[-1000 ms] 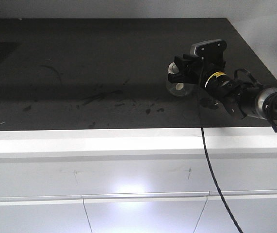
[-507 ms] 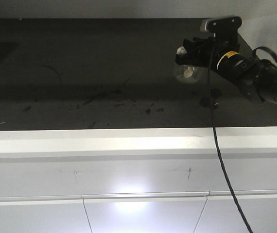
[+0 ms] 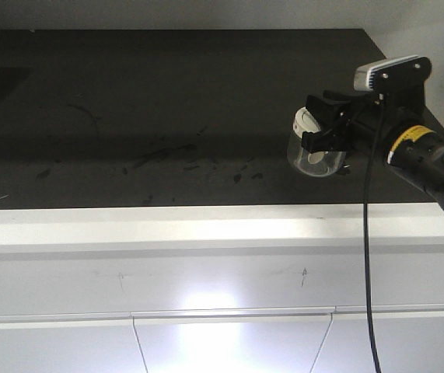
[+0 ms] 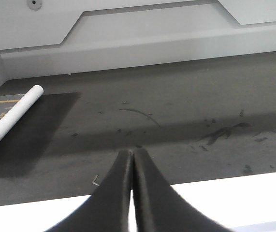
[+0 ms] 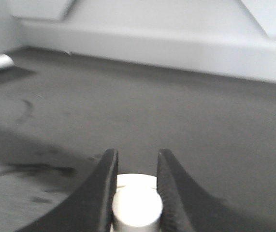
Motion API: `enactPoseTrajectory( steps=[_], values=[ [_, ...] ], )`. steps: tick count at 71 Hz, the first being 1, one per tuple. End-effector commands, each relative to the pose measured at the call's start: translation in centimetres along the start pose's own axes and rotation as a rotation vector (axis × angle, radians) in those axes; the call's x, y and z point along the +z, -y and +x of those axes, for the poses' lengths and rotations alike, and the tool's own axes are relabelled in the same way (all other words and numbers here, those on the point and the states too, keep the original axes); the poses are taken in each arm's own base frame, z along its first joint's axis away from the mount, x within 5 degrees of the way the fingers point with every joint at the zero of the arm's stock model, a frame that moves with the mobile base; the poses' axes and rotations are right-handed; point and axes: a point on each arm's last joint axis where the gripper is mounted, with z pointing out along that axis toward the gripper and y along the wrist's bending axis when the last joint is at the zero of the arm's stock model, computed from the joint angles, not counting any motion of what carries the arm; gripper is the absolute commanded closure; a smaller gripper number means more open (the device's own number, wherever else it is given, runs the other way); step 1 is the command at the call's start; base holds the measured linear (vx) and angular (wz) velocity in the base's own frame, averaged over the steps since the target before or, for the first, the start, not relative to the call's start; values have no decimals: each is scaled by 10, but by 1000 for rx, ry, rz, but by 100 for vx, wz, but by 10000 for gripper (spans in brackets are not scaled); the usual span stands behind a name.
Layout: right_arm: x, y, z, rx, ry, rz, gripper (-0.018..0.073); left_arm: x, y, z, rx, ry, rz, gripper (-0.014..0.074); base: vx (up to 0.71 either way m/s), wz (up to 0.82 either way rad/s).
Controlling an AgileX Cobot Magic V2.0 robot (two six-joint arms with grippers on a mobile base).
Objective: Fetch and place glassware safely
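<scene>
Clearly, the right claw (image 5: 137, 153) is narrow and holds the jar (image 3: 315, 155) by the white knob (image 5: 137, 208) of its lid (image 5: 130, 181). In the right wrist view one finger (image 5: 104, 188) presses on each side of the knob, and the lid shows just under it. In the front view the glass body hangs below the right claw (image 3: 319, 130), over the right part of the dark worktop (image 3: 167, 93) and near its front edge. If the base touches the worktop, I cannot tell.

Nothing stands close to the jar. Some dark marks (image 3: 159, 155) are on the worktop to its left, well apart from it. A black cable (image 3: 368, 272) hangs from the right arm down in front of the white cabinet front (image 3: 206, 272).

The left claw (image 4: 132, 152) is closed, its two fingers touching each other with nothing between them. It is above the front edge of the worktop. Far on its left lies a white rod (image 4: 12, 116), partly on a darker patch (image 4: 41, 130) of the surface. A white wall (image 4: 152, 38) runs behind the worktop.
</scene>
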Motion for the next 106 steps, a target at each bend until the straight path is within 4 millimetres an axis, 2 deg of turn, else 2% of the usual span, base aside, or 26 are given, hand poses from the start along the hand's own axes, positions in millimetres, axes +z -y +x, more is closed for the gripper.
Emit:
enactPoseTrajectory(
  steps=[1, 9, 27, 39, 63, 73, 106],
  values=[
    [-23, -14, -37, -31, 181, -50, 563, -1, 0, -14, -13, 88, 1, 603, 0, 0],
    [-35, -37, -43, -89, 189, -94, 563, -1, 0, -14, -14, 88, 1, 603, 0, 0],
    [-48, -109, -56, -144, 180, -283, 562, -1, 0, -14, -14, 87, 1, 603, 0, 0],
    [-62, -136, -55, -79, 183, -387, 563, 0, 0, -13, -14, 80, 1, 603, 0, 0],
    [-111, -156, -26, -35, 208, -537, 563, 0, 0, -10, -14, 46, 0, 603, 0, 0],
    [-115, -160, -21, -36, 193, -558, 563, 0, 0, -9, -14, 32, 0, 603, 0, 0],
    [-116, -161, -23, -31, 218, -575, 563, 0, 0, -8, -14, 26, 0, 603, 0, 0]
  ],
)
